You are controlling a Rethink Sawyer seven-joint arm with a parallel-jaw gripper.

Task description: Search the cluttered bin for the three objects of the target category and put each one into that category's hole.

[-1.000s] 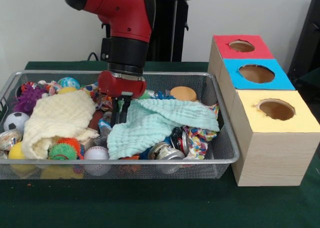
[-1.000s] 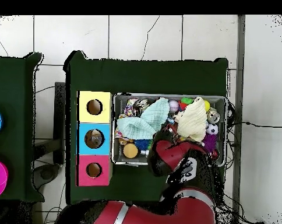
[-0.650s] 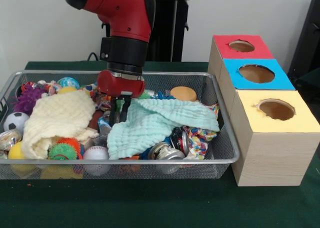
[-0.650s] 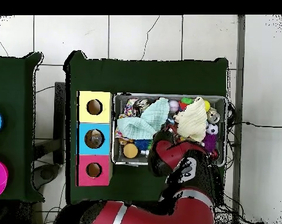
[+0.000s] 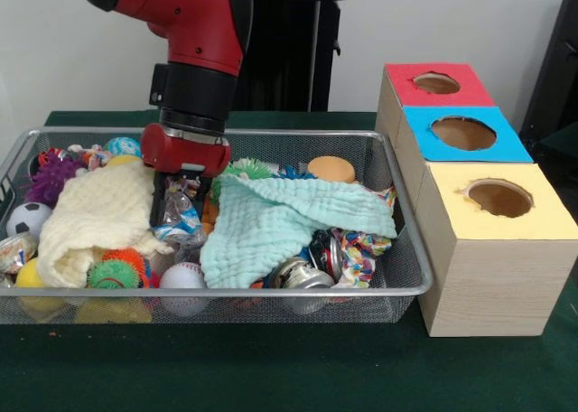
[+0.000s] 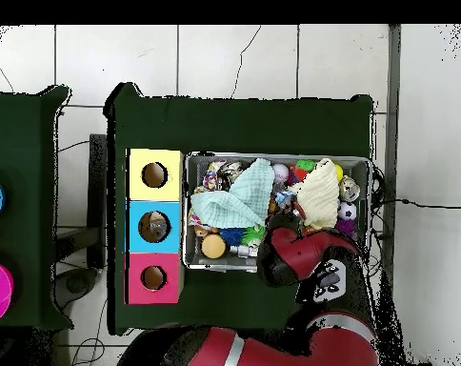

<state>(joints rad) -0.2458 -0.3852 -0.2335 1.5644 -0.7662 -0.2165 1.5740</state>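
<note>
As I slid the gripper (image 5: 177,204) sideways from the mint cloth (image 5: 284,218) toward the cream cloth (image 5: 90,215), a green spiky ball (image 5: 246,168) got uncovered. Jaws were wide open just above a crinkly wrapper (image 5: 178,215), low in the bin (image 5: 397,272); boxes (image 5: 483,249) untouched, nothing sorted.

Bright, even indoor light, soft shadows, mild glare on the cans (image 5: 302,272).

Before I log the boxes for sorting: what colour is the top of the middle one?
Blue; the middle box shows it best in the front view.
</note>
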